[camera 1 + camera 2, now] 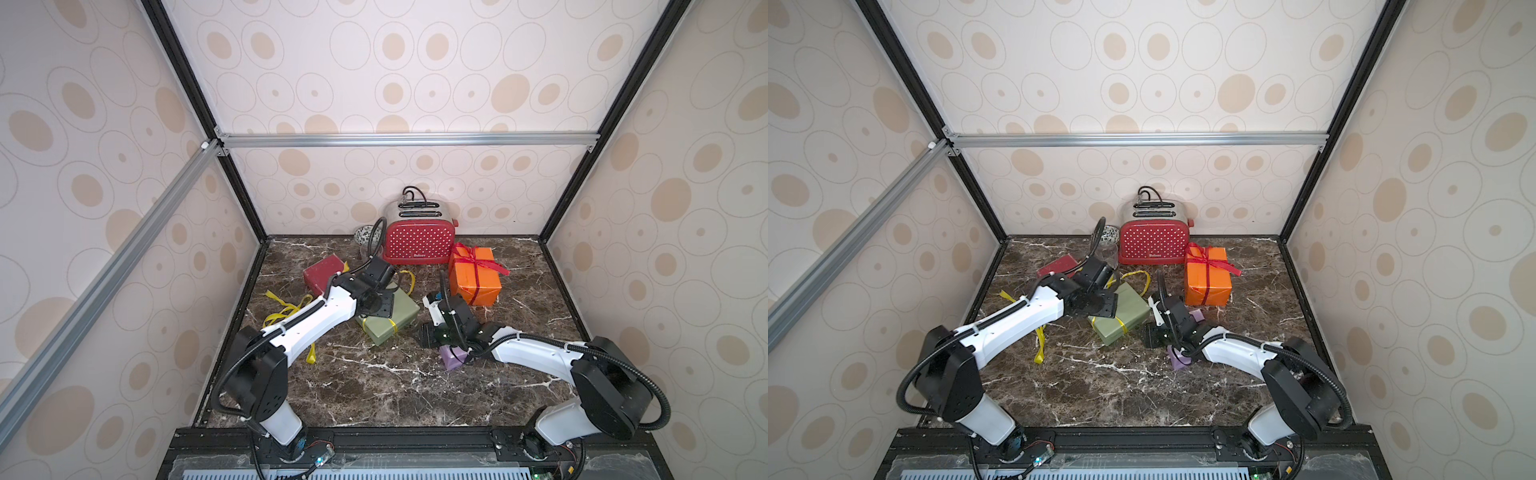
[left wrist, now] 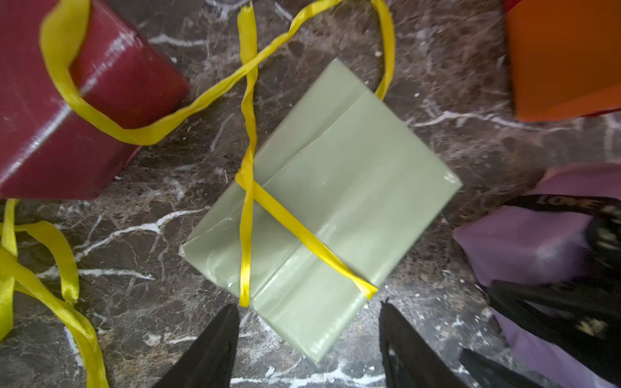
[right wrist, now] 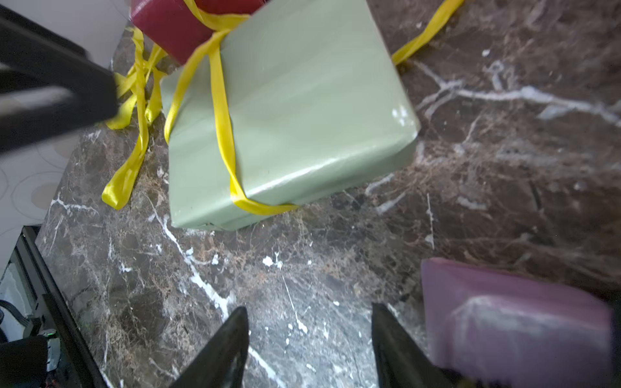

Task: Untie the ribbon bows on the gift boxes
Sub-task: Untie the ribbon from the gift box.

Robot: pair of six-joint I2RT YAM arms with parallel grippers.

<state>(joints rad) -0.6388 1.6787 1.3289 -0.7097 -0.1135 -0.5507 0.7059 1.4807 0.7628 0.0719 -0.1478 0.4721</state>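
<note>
- The desk [image 1: 374, 386] is dark brown marble with white veins and fills the lower centre of both top views.
- A red white-dotted toaster [image 1: 417, 241] stands at the back centre, against the wall.
- The orange box [image 1: 473, 278] stands just right of the toaster. It is the tallest of the boxes, and a red ribbon [image 1: 478, 259] crosses it and is tied in a bow on top.
- The olive green box [image 2: 336, 201] lies flat at the centre of the desk, turned at an angle. A yellow ribbon [image 2: 247, 235] crosses over its top face, and its long ends trail off across the desk.
- The dark red box [image 2: 84, 117] sits left of the toaster. In the upper left of the left wrist view, one yellow end is draped over its corner.
- The lilac box [image 3: 514, 322] is right of centre in the top views, mostly hidden under the right arm. A black ribbon [image 2: 564, 203] with pale lettering lies across it.
- The left pincer [image 2: 308, 305] hovers over the green box, jaws apart and holding nothing.
- The right pincer [image 3: 309, 309] hangs over bare desk between the green and lilac boxes, jaws apart and empty.
- A loose yellow ribbon [image 1: 286, 309] lies crumpled on the desk at centre left, partly under the left arm.
</note>
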